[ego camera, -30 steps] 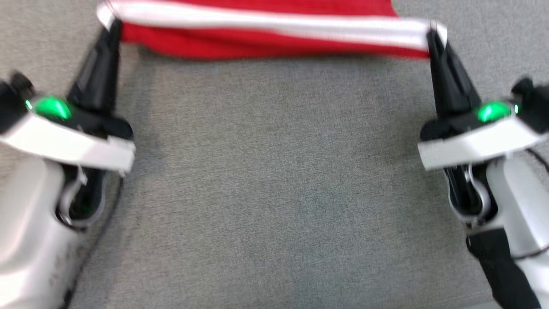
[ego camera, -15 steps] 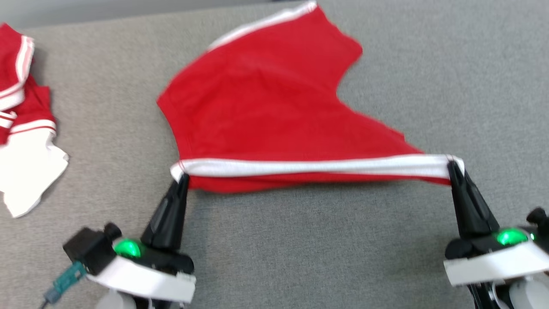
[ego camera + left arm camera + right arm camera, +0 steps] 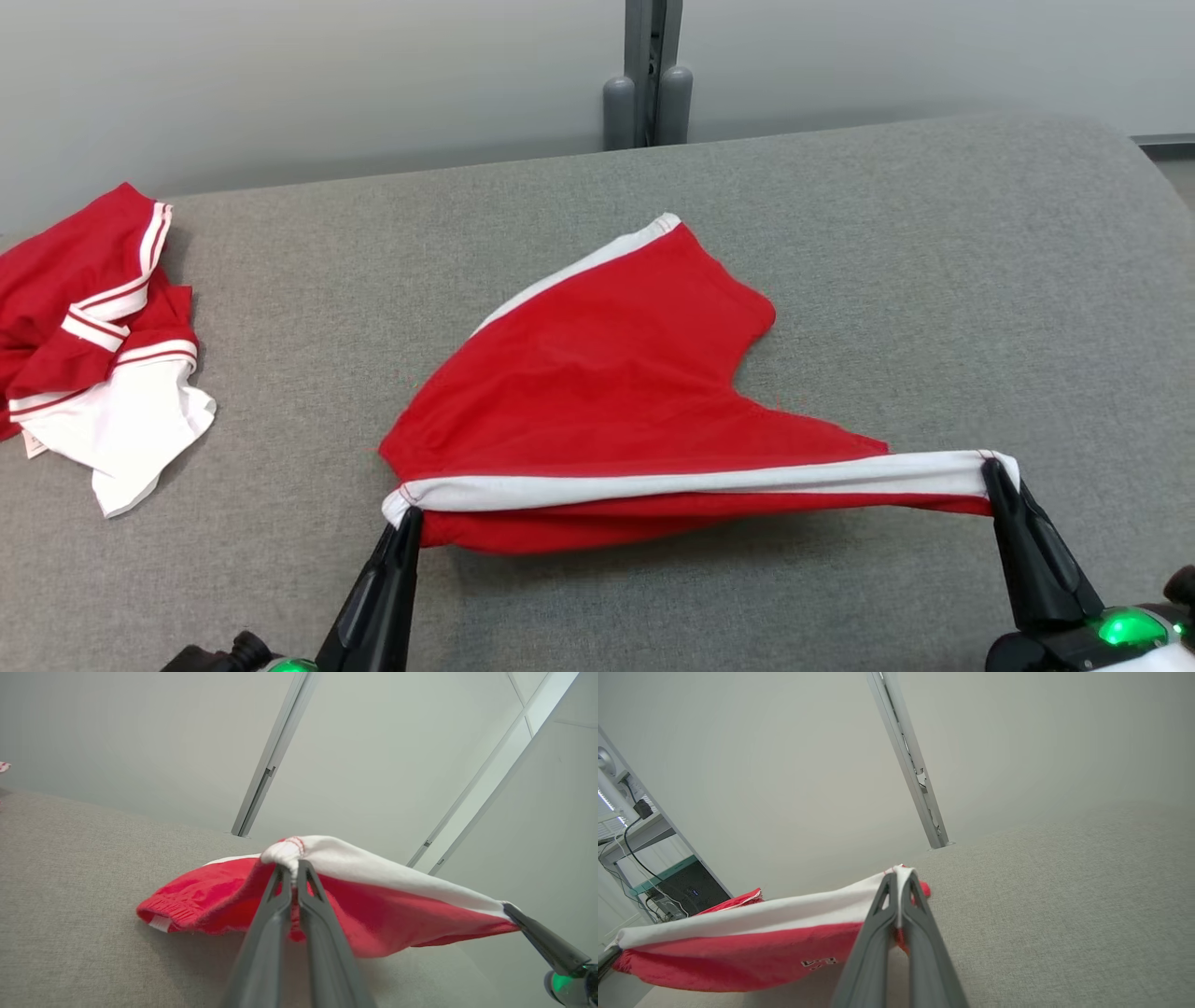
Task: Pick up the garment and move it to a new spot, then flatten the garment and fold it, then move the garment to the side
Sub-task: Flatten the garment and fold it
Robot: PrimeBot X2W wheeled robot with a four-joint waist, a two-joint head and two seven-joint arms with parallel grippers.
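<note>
The red shorts sit centre on the grey cushion, their white side stripe stretched taut along the near side. The left gripper pinches its left end and the right gripper its right end, both clamped narrow on the cloth.

Looks across a broad grey woven surface, rounded at its far right corner and lit evenly with only soft shadows. Backs onto a plain pale wall, split by a grey upright metal post with two rounded grey cylinders at its foot. Takes in, at the left of the right wrist view, a pale shelf carrying a small black adapter, with a dark box under a teal edge below it.
</note>
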